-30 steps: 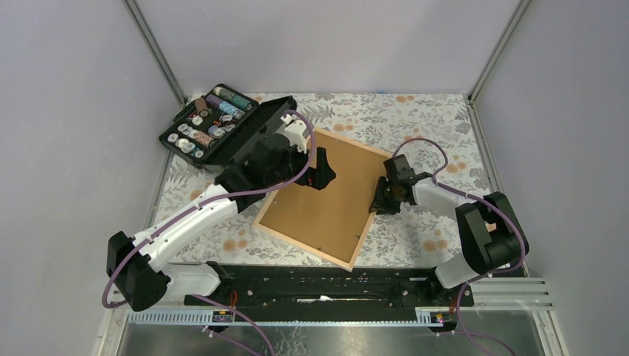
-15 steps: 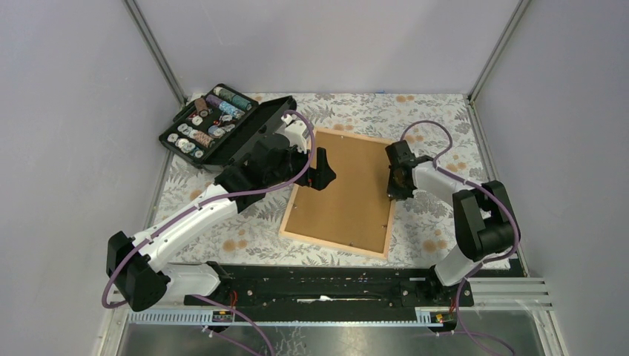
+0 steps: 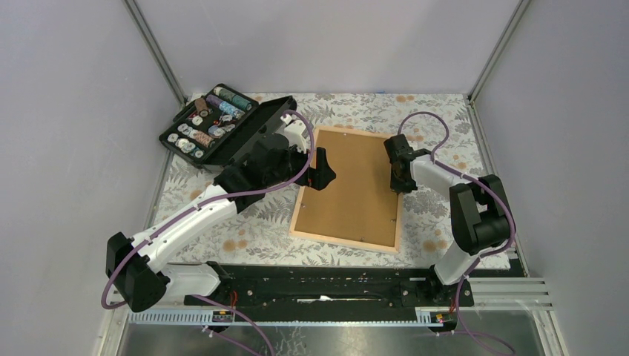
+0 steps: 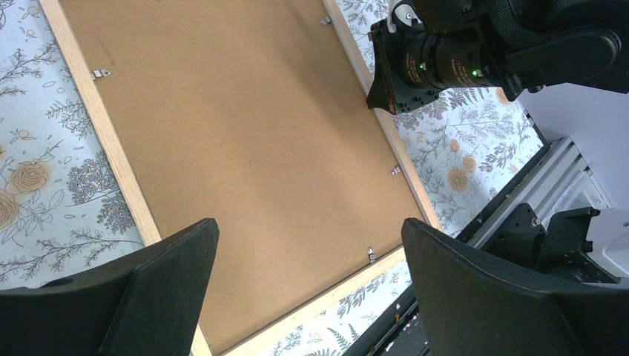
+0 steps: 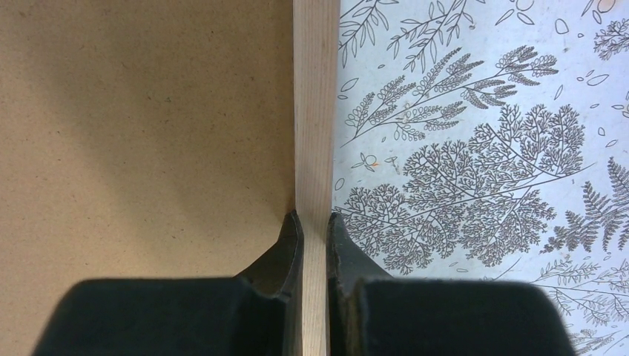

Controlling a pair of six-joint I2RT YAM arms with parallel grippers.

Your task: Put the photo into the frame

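Grey walls close off three sides of a table (image 3: 445,126) covered in a flowered cloth. The frame (image 3: 343,242) lies flat near the middle, its long sides running near to far and tilted slightly. Bare cloth shows all round it: a broad strip on the right towards the wall, a narrower one along the near edge before the black rail (image 3: 319,278), and more at the far side. An open black case (image 3: 259,126) sits at the far left, near the frame's far-left corner, with the left arm reaching across between them.

A brown backing board (image 3: 348,193) fills the frame, so its front faces down and whatever lies beneath is hidden. Small metal tabs (image 4: 395,170) sit along the inner edge; they lie flat against the board.

The left fingers (image 4: 163,297) stand wide apart above the frame's left side, hovering and touching nothing. The right fingers (image 5: 291,248) are pinched on the pale wooden right edge of the frame, one on the board side and one on the cloth side, with the wood filling the narrow gap between them.
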